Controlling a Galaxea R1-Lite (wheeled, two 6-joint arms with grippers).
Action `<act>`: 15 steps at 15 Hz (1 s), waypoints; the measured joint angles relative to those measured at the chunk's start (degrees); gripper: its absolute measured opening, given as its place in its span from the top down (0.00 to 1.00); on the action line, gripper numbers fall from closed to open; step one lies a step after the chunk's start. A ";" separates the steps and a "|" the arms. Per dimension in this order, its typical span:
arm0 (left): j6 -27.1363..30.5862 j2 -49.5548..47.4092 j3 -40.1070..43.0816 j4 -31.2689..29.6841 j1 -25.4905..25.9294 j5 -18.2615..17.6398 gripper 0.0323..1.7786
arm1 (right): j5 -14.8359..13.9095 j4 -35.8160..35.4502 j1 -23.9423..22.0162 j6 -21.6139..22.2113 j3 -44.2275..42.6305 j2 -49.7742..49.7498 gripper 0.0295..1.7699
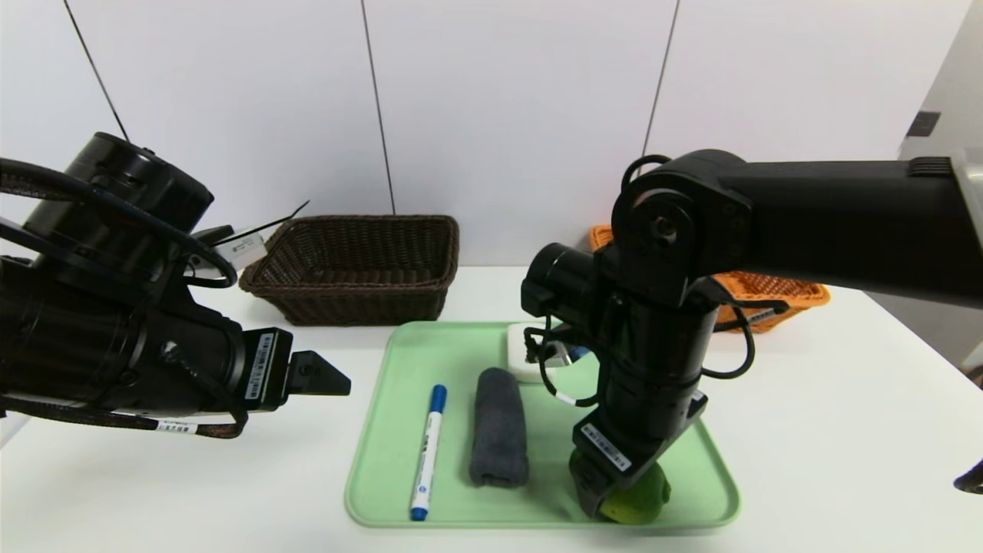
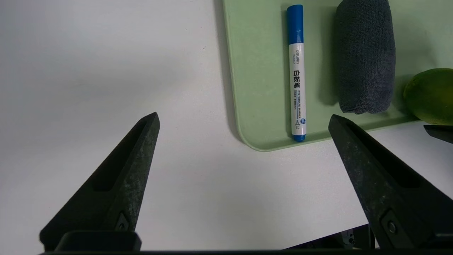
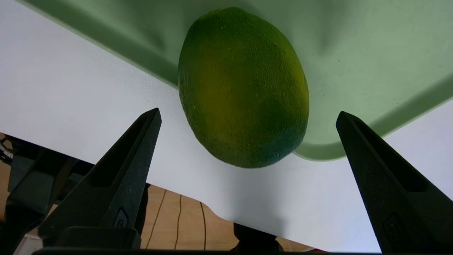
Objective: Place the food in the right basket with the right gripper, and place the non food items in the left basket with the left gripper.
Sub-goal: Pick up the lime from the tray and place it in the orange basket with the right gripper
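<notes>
Step in hand: judged to be the grasp of the green citrus fruit (image 3: 243,88) by the right gripper (image 3: 247,117), ahead of its carry to the orange basket (image 1: 776,296).

Right gripper, jaws: spread wide and empty; both black fingers (image 3: 120,170) stand clear of the fruit's skin, one to each side.

Fruit relative to jaws: just ahead of the fingertips and roughly centred in the gap, a little nearer one finger than the other; its long axis runs along the fingers, so the jaws would close across its shorter width.

Fruit, resting place: in the near right corner of the green tray (image 1: 384,430), against the raised rim.

How to do it well: advance until the fingertips pass the fruit's widest girth, then close slowly; a pinch short of the girth would likely squeeze the rounded body forward and out. Keep the fingertips above the tray rim, which lies close under the fruit.

Left gripper (image 2: 244,124): held over the bare table (image 2: 106,71) off the tray's left side, jaws wide apart and empty.

Non-food items: marker (image 2: 296,71) and rolled grey towel (image 2: 366,56) lie side by side on the tray, beyond the left fingertips; the white bar (image 1: 522,353) is partly hidden behind the right arm.

Dark brown basket (image 1: 353,265): beyond the tray, apparently empty.

Apple: not seen in any view.
</notes>
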 joint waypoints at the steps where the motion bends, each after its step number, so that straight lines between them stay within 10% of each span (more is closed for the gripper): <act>1: 0.05 0.00 0.00 -0.02 0.00 0.00 0.05 | 0.05 0.00 -0.17 0.01 -0.05 0.55 0.04; 15: 0.07 0.28 0.05 -0.09 0.27 0.02 0.05 | 0.33 0.05 -1.02 0.94 -0.16 4.07 0.04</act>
